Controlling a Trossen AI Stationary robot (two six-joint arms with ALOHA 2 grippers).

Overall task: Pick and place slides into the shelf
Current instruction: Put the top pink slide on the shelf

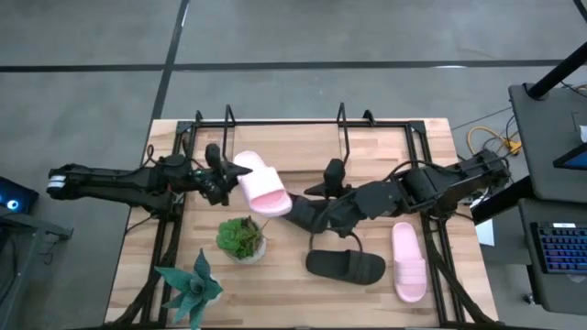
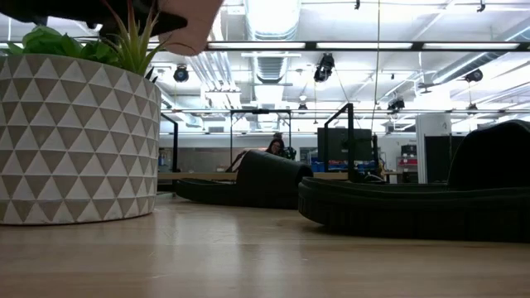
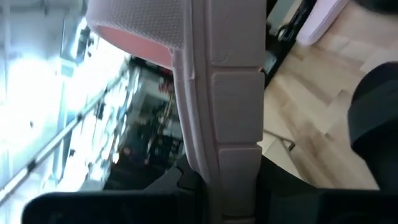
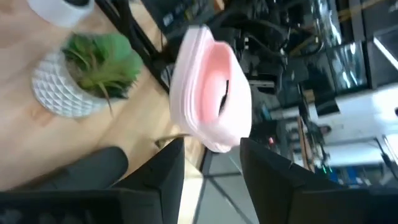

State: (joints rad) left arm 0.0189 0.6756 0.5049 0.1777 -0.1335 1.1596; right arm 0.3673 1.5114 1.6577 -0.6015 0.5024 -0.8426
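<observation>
My left gripper is shut on a pale pink slide, which it carries above the table's middle, in front of the black wire shelf at the far edge. My right gripper is open at the slide's strap end. Its fingers point toward that end, which is still ahead of their tips. A second pink slide and a black slide lie flat on the table at the near right. Another black slide lies farther back. My left gripper pinches the pink slide's heel end between its two fingers. The fingers come level from the table's left and lie along the slide. The slide sticks out ahead of them toward the right, lifted clear of the table, its ribbed sole turned sideways.
A plant in a white patterned pot stands just below the held slide. A second spiky plant is at the near left corner. Black arm-mount frames run along both sides of the table.
</observation>
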